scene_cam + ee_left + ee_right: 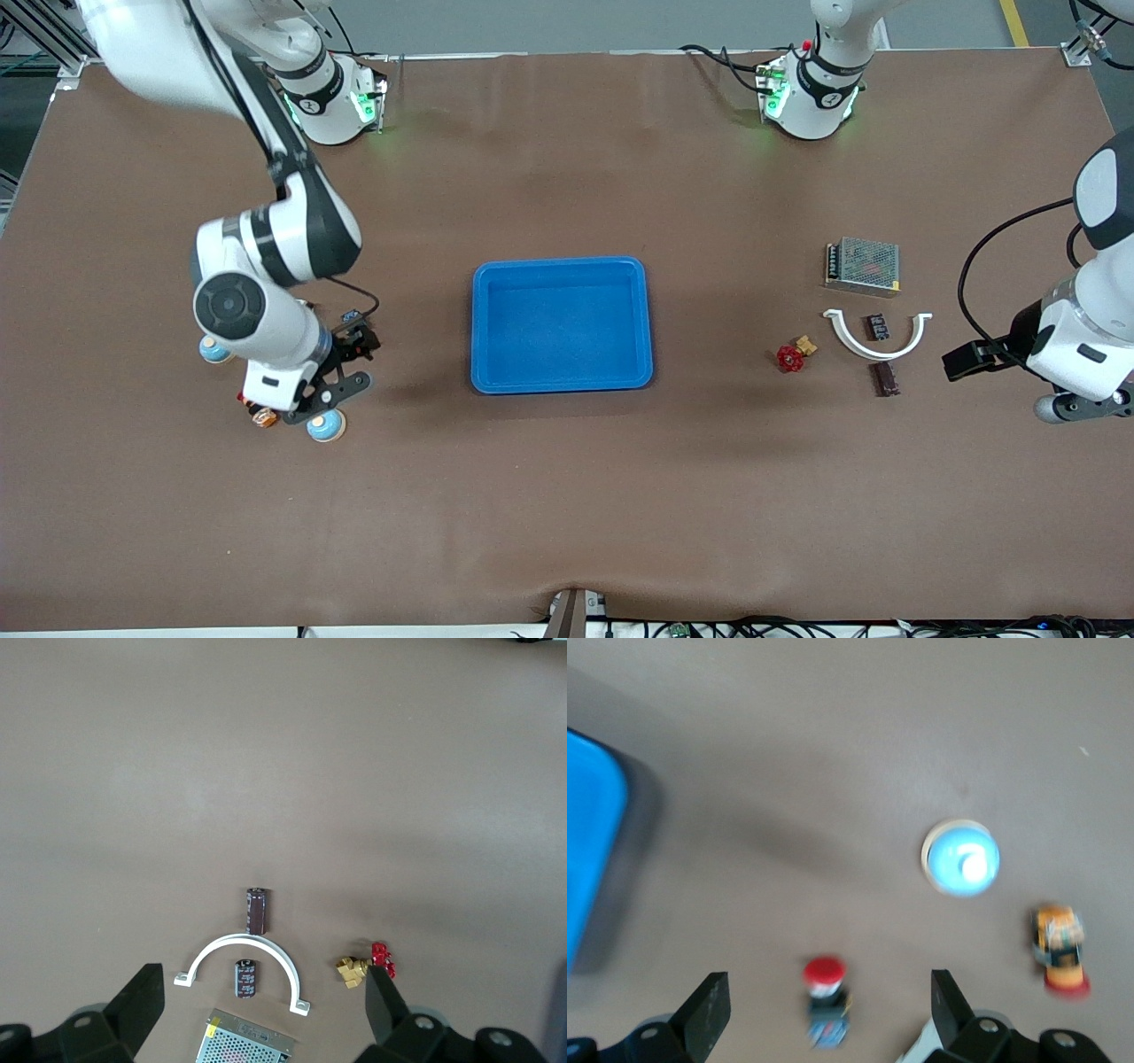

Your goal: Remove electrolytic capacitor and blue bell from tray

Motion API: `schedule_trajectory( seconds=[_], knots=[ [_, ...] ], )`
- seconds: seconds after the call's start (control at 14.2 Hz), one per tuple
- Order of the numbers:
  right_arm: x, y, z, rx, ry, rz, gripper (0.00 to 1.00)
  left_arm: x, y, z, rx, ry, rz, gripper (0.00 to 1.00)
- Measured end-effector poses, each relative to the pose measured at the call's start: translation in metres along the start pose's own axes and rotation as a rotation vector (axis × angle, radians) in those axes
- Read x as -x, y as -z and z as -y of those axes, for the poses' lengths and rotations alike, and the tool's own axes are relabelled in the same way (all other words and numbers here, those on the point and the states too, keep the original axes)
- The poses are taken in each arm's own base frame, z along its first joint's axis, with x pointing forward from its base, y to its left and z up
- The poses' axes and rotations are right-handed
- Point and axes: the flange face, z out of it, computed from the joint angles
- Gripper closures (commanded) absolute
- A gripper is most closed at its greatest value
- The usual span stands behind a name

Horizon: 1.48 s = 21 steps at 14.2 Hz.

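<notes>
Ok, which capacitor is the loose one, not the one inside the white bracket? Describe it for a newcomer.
Start at the blue plastic tray, then go toward the left arm's end of the table to the white curved bracket. Just nearer the front camera than that bracket lies a dark brown cylindrical capacitor on the bare mat; its twin sits within the bracket's curve.

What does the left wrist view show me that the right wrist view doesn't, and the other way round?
Only the left wrist view: two capacitors, one outside the white curved bracket and one inside its arc, the metal power supply and the red-handled valve.

Only the right wrist view: a blue bell, a red push button, a small orange part and the edge of the blue tray.

Both: the brown table cover and that arm's own open gripper, left gripper, right gripper.
</notes>
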Motion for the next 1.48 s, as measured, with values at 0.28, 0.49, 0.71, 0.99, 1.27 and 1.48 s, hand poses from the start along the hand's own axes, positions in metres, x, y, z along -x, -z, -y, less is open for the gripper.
schedule_trajectory(
  seconds=[0.28, 0.49, 0.71, 0.99, 1.27, 1.48],
  knots=[
    [0.036, 0.084, 0.020, 0.024, -0.131, 0.013, 0.00, 0.008, 0.016, -0.007, -0.012, -0.010, -0.007, 0.00],
    [0.067, 0.166, 0.021, 0.037, -0.177, 0.022, 0.00, 0.014, 0.030, -0.011, -0.002, -0.007, -0.008, 0.00],
    [0.099, 0.238, 0.001, 0.028, -0.230, 0.038, 0.00, 0.026, 0.052, -0.015, 0.015, 0.000, -0.009, 0.00],
    [0.124, 0.257, -0.045, 0.016, -0.312, 0.048, 0.00, 0.042, 0.079, -0.020, 0.016, 0.000, -0.004, 0.00],
    [0.157, 0.271, -0.104, 0.004, -0.311, 0.028, 0.00, 0.057, 0.101, -0.022, 0.033, -0.028, -0.007, 0.00],
    [0.176, 0.271, -0.140, -0.023, -0.352, 0.022, 0.00, 0.069, 0.111, -0.022, 0.035, -0.038, 0.013, 0.00]
  ],
)
